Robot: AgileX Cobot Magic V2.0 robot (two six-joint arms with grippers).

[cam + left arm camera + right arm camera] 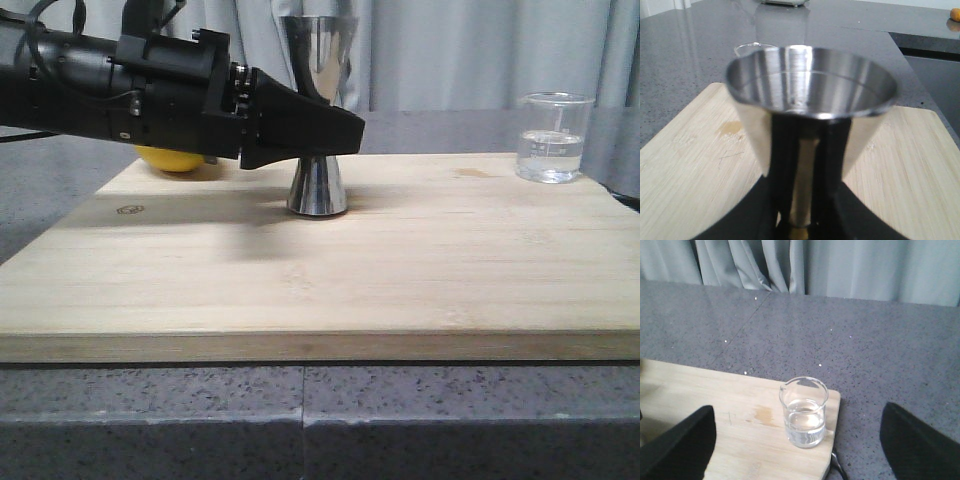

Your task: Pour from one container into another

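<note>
The steel hourglass jigger (318,186) stands upright on the wooden board (300,280), left of centre. My left gripper (335,130) comes in from the left at its narrow waist and hides the waist in the front view. In the left wrist view the jigger (810,85) fills the frame, and the left gripper (800,222) is shut on its waist. The small clear glass beaker (552,140), partly filled with clear liquid, stands at the board's far right corner. My right gripper (800,452) is open, with the beaker (803,415) a little ahead of its wide-spread fingers (682,445).
A yellow rounded object (175,158) lies on the board behind my left arm. The board (715,405) rests on a grey speckled counter (880,355), with grey curtains behind. The beaker sits close to the board's right edge.
</note>
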